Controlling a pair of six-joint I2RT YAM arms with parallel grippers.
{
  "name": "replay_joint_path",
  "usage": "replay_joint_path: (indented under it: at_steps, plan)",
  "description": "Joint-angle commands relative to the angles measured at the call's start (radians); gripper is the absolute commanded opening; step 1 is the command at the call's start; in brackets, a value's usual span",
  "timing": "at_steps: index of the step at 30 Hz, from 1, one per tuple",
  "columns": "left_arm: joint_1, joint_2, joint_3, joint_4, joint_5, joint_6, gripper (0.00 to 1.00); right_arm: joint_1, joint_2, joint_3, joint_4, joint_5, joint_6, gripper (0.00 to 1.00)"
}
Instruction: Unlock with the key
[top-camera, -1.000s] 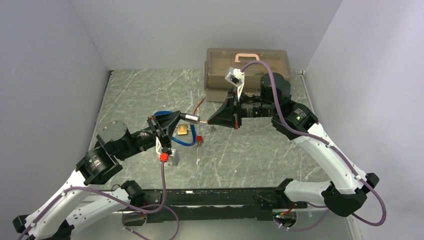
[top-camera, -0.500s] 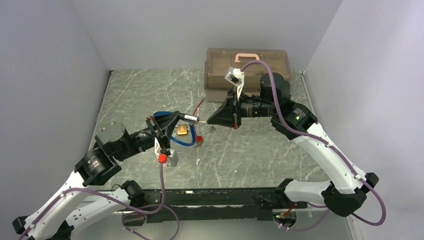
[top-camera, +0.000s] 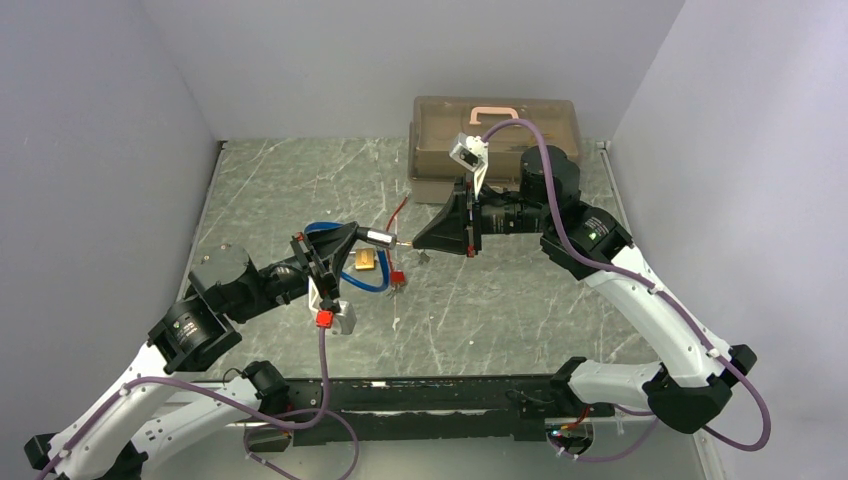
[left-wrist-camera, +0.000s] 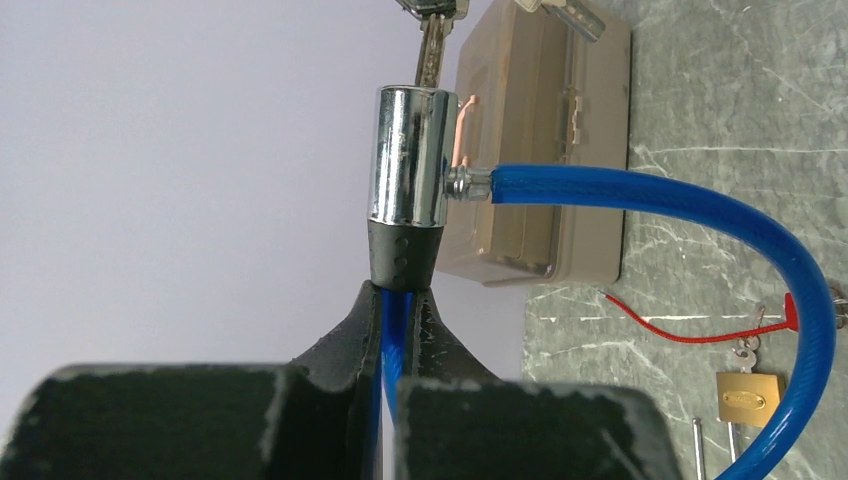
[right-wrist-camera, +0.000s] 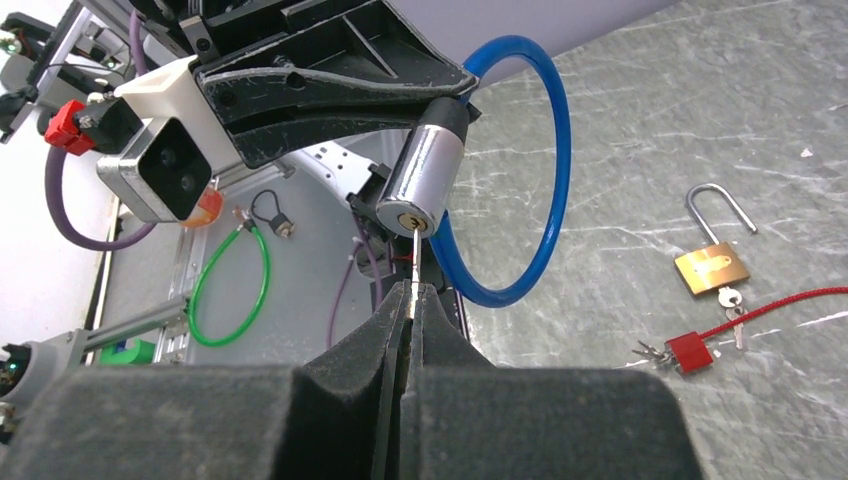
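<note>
Chrome-first staging: pinching the blue plastic-coated cable lock (left-wrist-camera: 700, 195) just under its chrome cylinder (left-wrist-camera: 410, 155) with the clamped left gripper (left-wrist-camera: 400, 300), holding it raised off the grey marbled table (top-camera: 520, 310), keyhole (right-wrist-camera: 405, 217) turned toward the other arm. Presenting the small silver key (right-wrist-camera: 414, 255), nipped in the tight-shut right gripper (right-wrist-camera: 410, 300), tip-on at that keyhole for straight entry. Against a second ago, creeping the key only slightly closer to the cylinder.

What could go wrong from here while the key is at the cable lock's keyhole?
1. The left tool pinches only the blue cable behind the chrome cylinder. The cylinder may therefore twist along with the key instead of unlocking.
2. The right tool holds the key between thin fingertips. A slightly off-axis push could make it slip or bend at the keyhole.
</note>
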Motion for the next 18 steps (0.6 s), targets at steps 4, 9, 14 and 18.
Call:
replay_joint_path:
  at_steps: [4,9,14,18]
  plan:
    - [-0.002,-0.011,0.010,0.066,0.039,0.024,0.00,0.002,-0.016,0.007,0.091,-0.031,0.023,0.00]
    - [-0.002,-0.010,0.013,0.072,0.030,0.013,0.00,0.001,-0.011,-0.005,0.117,-0.044,0.050,0.00]
    - [-0.001,-0.007,0.020,0.071,0.035,0.014,0.00,0.003,0.004,-0.017,0.101,-0.014,0.053,0.00]
    - [-0.001,-0.005,0.024,0.074,0.035,0.018,0.00,0.003,0.018,-0.022,0.080,0.034,0.063,0.00]
